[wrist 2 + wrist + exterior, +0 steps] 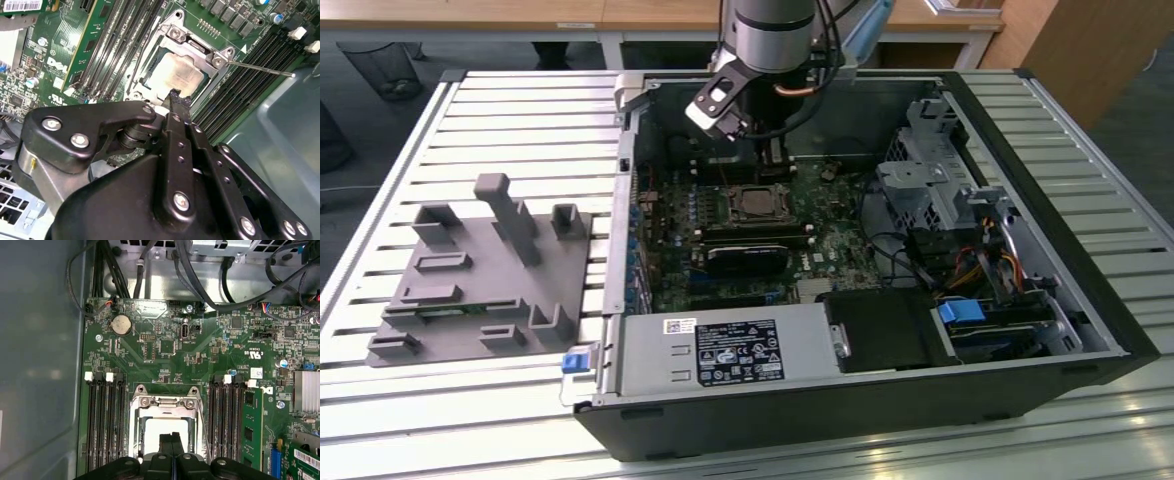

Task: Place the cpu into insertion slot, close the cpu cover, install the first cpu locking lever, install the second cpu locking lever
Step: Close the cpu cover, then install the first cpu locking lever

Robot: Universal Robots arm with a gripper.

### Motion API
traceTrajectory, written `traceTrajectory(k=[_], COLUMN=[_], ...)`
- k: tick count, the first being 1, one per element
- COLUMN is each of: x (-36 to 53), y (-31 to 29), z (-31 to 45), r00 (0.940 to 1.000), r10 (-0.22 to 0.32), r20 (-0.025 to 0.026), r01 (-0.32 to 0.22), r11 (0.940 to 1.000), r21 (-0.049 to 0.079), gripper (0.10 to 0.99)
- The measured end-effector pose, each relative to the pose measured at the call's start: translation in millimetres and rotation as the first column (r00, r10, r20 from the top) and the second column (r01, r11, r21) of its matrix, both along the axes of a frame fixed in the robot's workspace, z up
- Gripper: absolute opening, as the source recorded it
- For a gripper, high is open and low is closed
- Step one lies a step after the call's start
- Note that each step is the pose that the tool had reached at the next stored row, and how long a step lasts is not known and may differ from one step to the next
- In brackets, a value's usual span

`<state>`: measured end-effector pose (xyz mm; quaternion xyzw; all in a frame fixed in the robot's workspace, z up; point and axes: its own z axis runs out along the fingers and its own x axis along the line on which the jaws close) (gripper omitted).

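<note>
Your end effector (771, 160) is hanging inside the open computer case (854, 425) in the exterior view, just beside the cpu (758, 203). In the second wrist view its fingers (176, 100) are pressing together, gripping nothing, just above the cpu (177, 75), which the cpu cover (196, 49) is framing. In the first wrist view the closed tips are overlapping the cpu's edge.

The slatted metal table (520, 120) carries the open computer case (854, 415). A grey fixture (467, 285) lies apart from it, at the exterior view's left.
</note>
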<state>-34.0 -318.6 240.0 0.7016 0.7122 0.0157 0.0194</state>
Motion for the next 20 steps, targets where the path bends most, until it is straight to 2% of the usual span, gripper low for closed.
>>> traceTrajectory(k=[20], x=[-3.5], y=[0.0], z=[1.5], r00=[1.0], r10=[0.0], r20=[0.0004], r01=[0.0], r11=[1.0], r21=[0.0], gripper=[0.106])
